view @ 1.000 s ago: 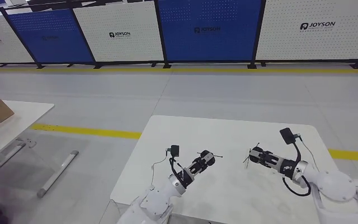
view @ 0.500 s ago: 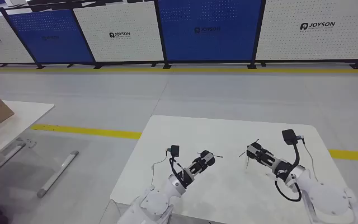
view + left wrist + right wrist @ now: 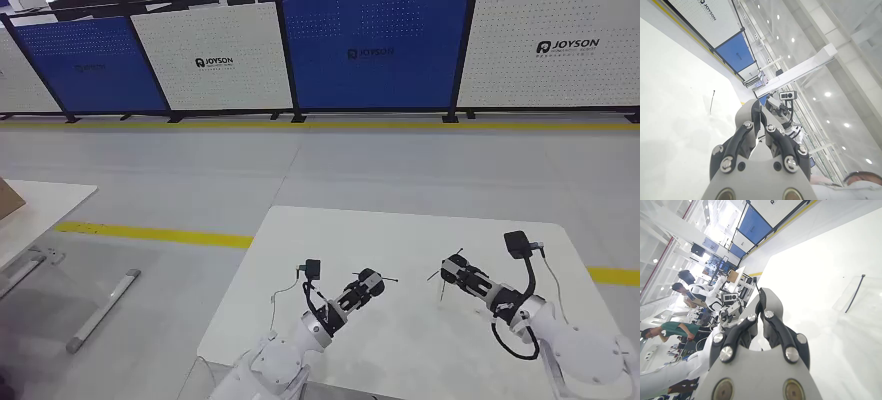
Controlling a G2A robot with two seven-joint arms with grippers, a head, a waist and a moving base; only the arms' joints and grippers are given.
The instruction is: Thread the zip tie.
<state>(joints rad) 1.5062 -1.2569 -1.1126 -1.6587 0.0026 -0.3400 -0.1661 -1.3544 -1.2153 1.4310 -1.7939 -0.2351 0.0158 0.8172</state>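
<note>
My right gripper [image 3: 447, 268] [image 3: 762, 294] hovers over the right half of the white table [image 3: 400, 235], shut on a thin black zip tie [image 3: 755, 283] whose head sticks out past the fingertips. Facing it from the left, my left gripper [image 3: 372, 280] [image 3: 760, 106] is shut too; in the top view a thin black strip [image 3: 392, 279] pokes out of its tip. The two grippers are apart, tips pointing toward each other. Another black zip tie [image 3: 712, 102] [image 3: 854, 295] lies flat on the table below the gap between them.
The table's far edge and rounded corner [image 3: 275, 212] border open grey floor with a yellow line [image 3: 150, 235]. A second white table [image 3: 40, 200] stands at the far left. Blue and white fence panels [image 3: 370, 55] close off the back.
Over the last second the right arm shifted slightly left and its gripper rose a little with the zip tie; in the last half second it kept still. The left arm has not moved.
</note>
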